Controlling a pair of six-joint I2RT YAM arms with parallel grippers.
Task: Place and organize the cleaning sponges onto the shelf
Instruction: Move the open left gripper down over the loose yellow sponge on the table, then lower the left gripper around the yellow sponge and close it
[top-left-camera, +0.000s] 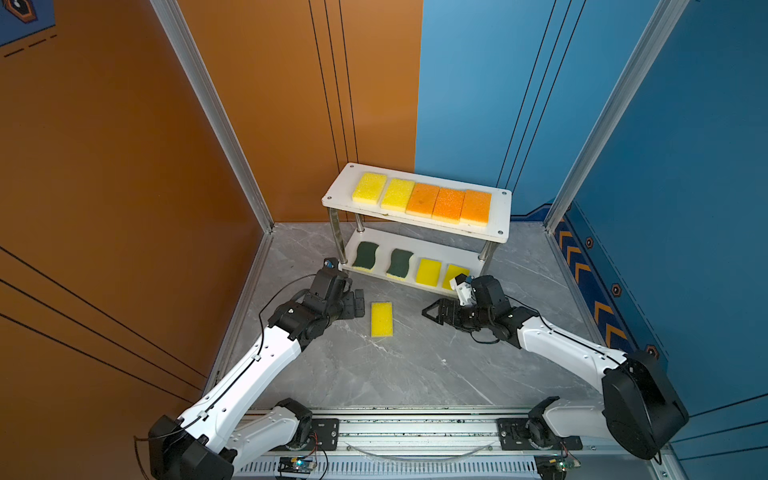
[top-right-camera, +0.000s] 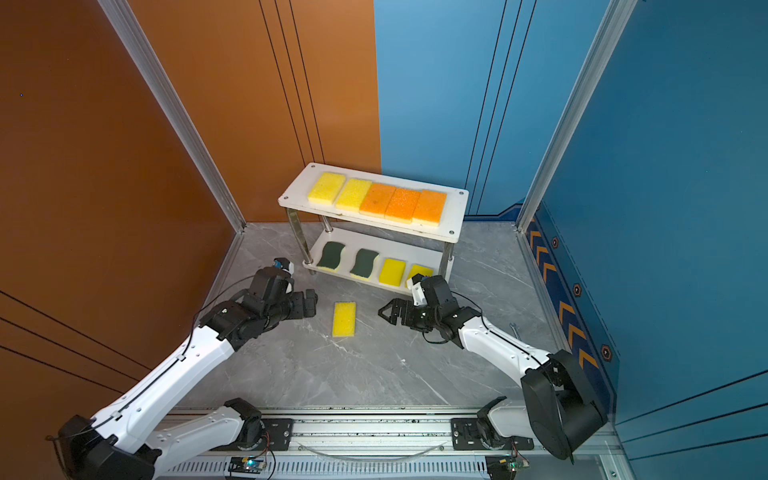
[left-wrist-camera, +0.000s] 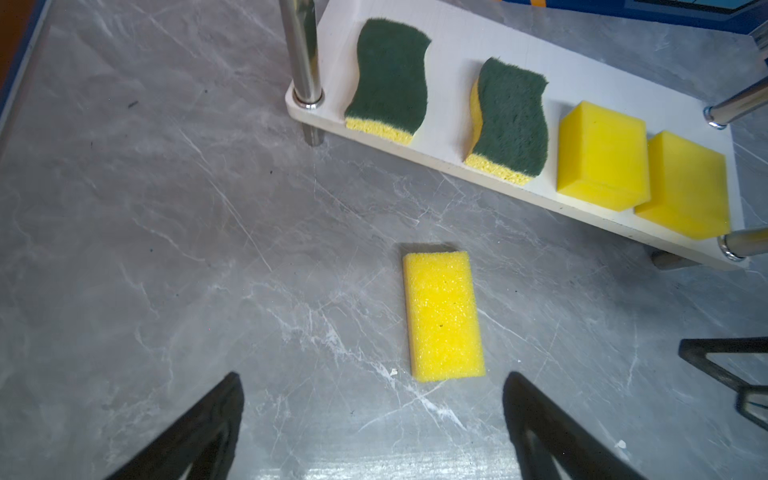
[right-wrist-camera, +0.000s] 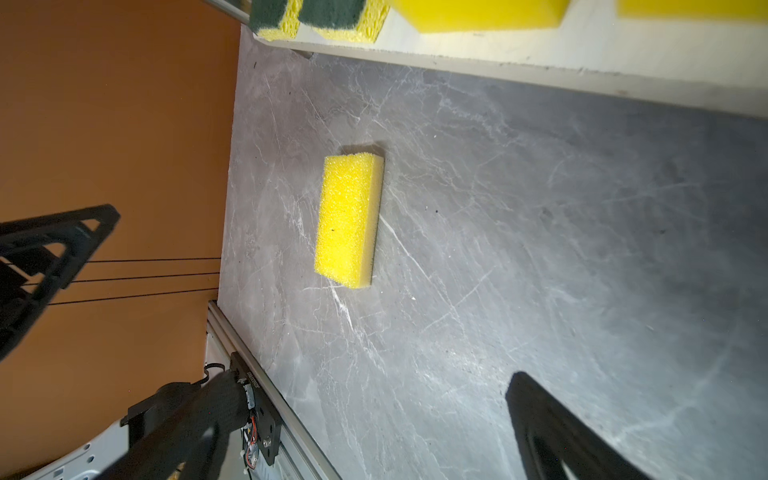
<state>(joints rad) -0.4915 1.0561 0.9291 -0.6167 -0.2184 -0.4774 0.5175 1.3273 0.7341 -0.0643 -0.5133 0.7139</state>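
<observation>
Between our two grippers, on the grey marble tabletop (top-left-camera: 415, 365), lies a single yellow sponge (top-left-camera: 382, 318), flat, its long side running toward the shelf (top-left-camera: 500, 216). Our left gripper (top-left-camera: 358, 304) hovers well above the tabletop to the sponge's left without touching it; our right gripper (top-left-camera: 433, 314) is near its other side. Both sets of fingers stand wide apart and hold nothing. In the left wrist view the sponge (left-wrist-camera: 442, 316) lies ahead of the two dark fingers (left-wrist-camera: 199, 428), roughly centred between them but beyond their tips.

The sponge is a bright yellow rectangle with a coarse, glittering top and a paler layer along its side, seen best in the right wrist view (right-wrist-camera: 349, 218).

Both top views show the shelf's upper board carrying two yellow sponges (top-left-camera: 369, 188) and three orange-topped sponges (top-left-camera: 449, 204) in a tight row. The wrist views see nothing of that board; they show only the lower one, where two wavy green scouring pads (left-wrist-camera: 390, 72) and two smooth yellow blocks (left-wrist-camera: 602, 153) lie side by side. In a top view our right arm's wrist partly hides the rightmost yellow block (top-right-camera: 417, 272), which the left wrist view shows whole.
</observation>
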